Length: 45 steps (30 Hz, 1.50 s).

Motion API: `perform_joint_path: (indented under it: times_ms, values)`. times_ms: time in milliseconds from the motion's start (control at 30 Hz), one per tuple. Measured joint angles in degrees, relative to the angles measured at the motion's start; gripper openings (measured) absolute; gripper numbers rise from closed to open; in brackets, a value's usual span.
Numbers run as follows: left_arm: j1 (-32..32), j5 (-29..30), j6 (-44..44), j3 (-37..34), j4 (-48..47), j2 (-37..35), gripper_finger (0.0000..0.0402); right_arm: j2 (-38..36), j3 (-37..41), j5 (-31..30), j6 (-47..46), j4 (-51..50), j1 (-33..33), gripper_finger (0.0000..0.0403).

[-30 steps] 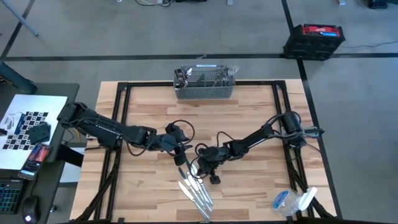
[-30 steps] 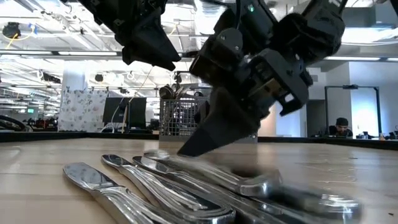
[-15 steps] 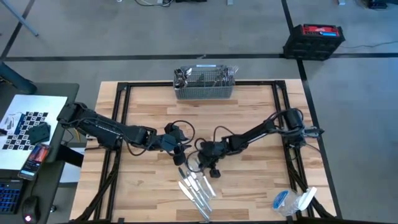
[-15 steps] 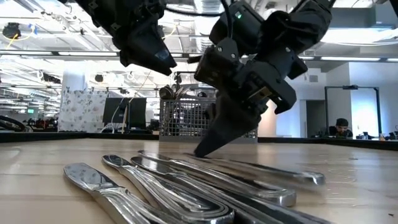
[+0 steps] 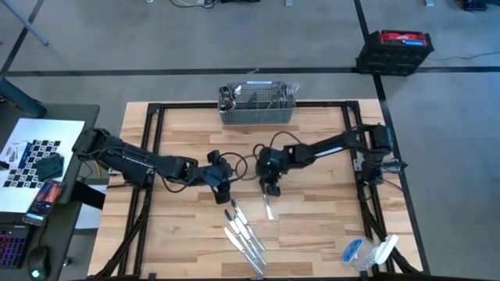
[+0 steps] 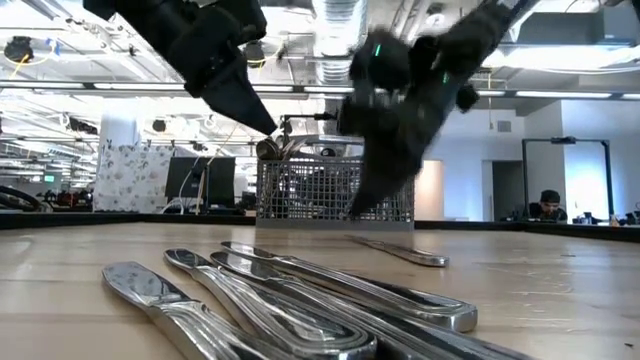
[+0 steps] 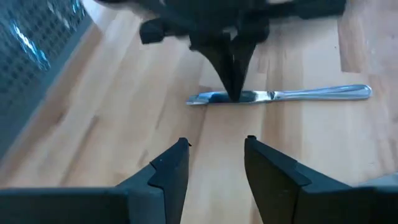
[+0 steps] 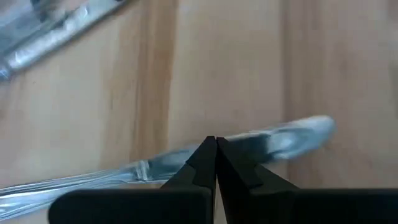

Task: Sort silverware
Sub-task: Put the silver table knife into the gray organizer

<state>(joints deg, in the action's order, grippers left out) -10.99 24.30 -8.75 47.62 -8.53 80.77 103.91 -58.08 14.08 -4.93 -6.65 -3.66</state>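
One table knife (image 5: 268,208) lies alone on the wood, apart from a fan of several more knives (image 5: 244,238) nearer the table's near edge. My right gripper (image 5: 269,189) is shut, its fingertips above the lone knife's blade; the left wrist view shows this too (image 7: 234,94). My left gripper (image 5: 221,188) hovers open just left of it, above the table, with its fingers (image 7: 214,144) facing the knife (image 7: 311,93) and touching nothing. A grey wire-mesh basket (image 5: 258,107) with more silverware stands at the far edge. My right gripper holds its shut fingertips (image 7: 234,87) above the lone knife's blade (image 7: 258,96), about midway along it. The fingers come from above, pointing down. The knife lies flat on the table, blade tip (image 8: 314,127) on one side of the fingers and handle on the other.
The fan of knives (image 6: 260,300) takes up the near middle of the table. The basket (image 6: 335,190) stands at the far edge. A clear plastic bag (image 5: 367,252) lies at the near right corner. Black frame rails run along both sides of the table.
My right gripper, staying shut, has moved from the fan of knives toward the far edge. One knife has slid along the table with it, out of the fan, and now lies alone.
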Motion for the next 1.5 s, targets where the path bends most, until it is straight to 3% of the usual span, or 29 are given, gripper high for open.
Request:
perform_joint_path:
  times_ms: [133,233,400,533,733,967,1200,1500]
  values:
    - [2.4,-0.3,2.4,0.0,1.8,0.2,0.0137,-7.9,-0.3,0.7,-2.0,-5.7,0.7,0.0000]
    - [4.9,-5.7,1.6,0.0,3.1,2.8,0.0137,-12.6,0.5,-2.2,-3.3,-10.4,1.7,0.0000]
    - [6.9,-16.6,4.2,0.3,12.5,13.0,0.0137,-15.4,6.6,-8.4,-12.0,-11.2,3.9,0.0000]
    - [7.4,-18.1,5.9,4.0,14.9,21.2,0.0137,-15.4,11.5,-15.4,-18.6,-8.8,5.7,0.0014]
    - [8.4,-18.1,8.2,8.4,15.8,29.5,0.0137,-15.4,16.4,-16.6,-35.6,3.3,5.3,0.0092]
    - [9.6,-18.9,10.3,11.0,19.0,33.2,0.0137,-11.0,17.9,-15.4,-53.5,6.6,3.0,0.0161]
    - [10.7,-21.3,11.7,10.9,20.8,33.6,0.0137,-3.4,17.5,-13.5,-59.3,16.7,3.4,0.0170]
    - [11.0,-21.6,12.9,10.8,22.2,33.7,0.0137,0.0,16.2,-13.0,-63.3,18.2,3.5,0.0160]
